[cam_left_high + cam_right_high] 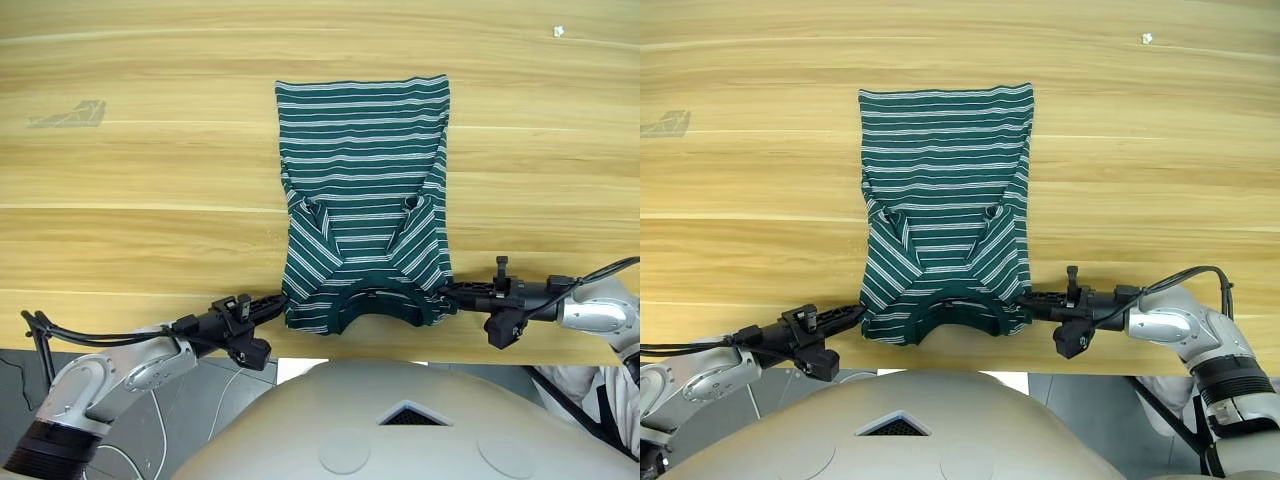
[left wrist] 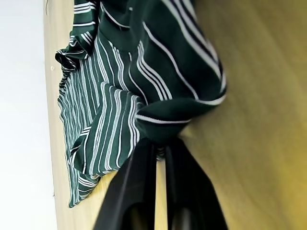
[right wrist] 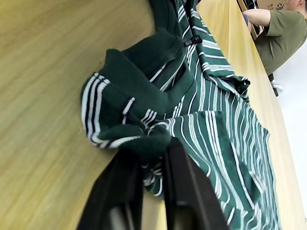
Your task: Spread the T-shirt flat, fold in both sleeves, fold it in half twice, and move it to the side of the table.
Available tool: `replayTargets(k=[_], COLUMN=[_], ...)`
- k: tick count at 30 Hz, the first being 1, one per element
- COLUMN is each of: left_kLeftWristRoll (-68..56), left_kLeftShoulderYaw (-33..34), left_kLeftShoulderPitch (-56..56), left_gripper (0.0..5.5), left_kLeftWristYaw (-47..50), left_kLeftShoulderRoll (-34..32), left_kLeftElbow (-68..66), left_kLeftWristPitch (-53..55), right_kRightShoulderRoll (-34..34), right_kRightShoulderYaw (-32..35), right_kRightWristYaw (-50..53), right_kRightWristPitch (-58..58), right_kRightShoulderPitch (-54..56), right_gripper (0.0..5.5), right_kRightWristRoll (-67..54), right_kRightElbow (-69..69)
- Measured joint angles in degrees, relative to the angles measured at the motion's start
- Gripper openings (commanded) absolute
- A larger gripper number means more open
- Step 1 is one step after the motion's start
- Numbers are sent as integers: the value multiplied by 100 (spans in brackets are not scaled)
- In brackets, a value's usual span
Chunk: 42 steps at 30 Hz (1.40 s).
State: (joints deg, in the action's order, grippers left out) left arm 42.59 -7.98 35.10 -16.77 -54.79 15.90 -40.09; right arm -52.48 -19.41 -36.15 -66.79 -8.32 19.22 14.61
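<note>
A dark green T-shirt (image 1: 365, 190) with white stripes lies lengthwise on the wooden table (image 1: 140, 200), both sleeves folded in over the chest, collar at the near edge. My left gripper (image 1: 281, 299) is shut on the T-shirt's near left shoulder corner (image 2: 163, 129). My right gripper (image 1: 445, 293) is shut on the near right shoulder corner (image 3: 144, 139). Both hold the cloth low, at the table's front edge. The black fingers (image 2: 139, 187) pinch bunched fabric in the left wrist view, and the right fingers (image 3: 182, 182) do the same in the right wrist view.
Bare wood stretches wide to the left and right of the shirt and beyond its far hem. A faint grey mark (image 1: 70, 114) sits at the far left, and a small white speck (image 1: 558, 32) at the far right.
</note>
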Motion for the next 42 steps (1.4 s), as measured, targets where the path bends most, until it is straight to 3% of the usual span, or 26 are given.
replayTargets(k=[8,12,15,19,25,36,38,42], left_kLeftWristRoll=[-669,-1510,-2990,-4812,-6548,-6762,-6760,-6417], left_kLeftShoulderYaw=[-26,92,447,1131,2521,3511,3497,2767], left_kLeftShoulderPitch=[34,242,689,1081,2273,3105,2831,857], left_gripper=[0,0,0,0,0,0,0,0], left_kLeftWristYaw=[-178,-549,-1197,-2146,-3503,-4940,-5000,-4592], left_kLeftShoulderRoll=[-36,-65,-220,-618,-697,-49,-67,-245], left_kLeftElbow=[-192,-212,239,1133,2273,2709,2708,2046], left_kLeftWristPitch=[18,241,878,1785,3048,3647,3838,4198], right_kRightShoulderRoll=[-185,-633,-1094,-1507,-1557,-1172,-1077,-763], right_kRightShoulderYaw=[-449,-443,-39,678,1557,3208,3181,2520], right_kRightWristYaw=[-902,-1846,-2510,-3094,-3440,-3604,-3570,-3367], right_kRightWristPitch=[1498,3460,4929,6122,6790,7519,7658,7699], right_kRightShoulderPitch=[-243,-616,-725,-865,-1829,-3360,-3065,-1765], right_gripper=[3,3,2,2,2,2,2,2], right_kRightWristRoll=[-1589,-3712,-5185,-6296,-6449,-6746,-6670,-5806], right_kRightElbow=[-536,-1617,-2293,-2742,-3441,-5148,-5107,-4382])
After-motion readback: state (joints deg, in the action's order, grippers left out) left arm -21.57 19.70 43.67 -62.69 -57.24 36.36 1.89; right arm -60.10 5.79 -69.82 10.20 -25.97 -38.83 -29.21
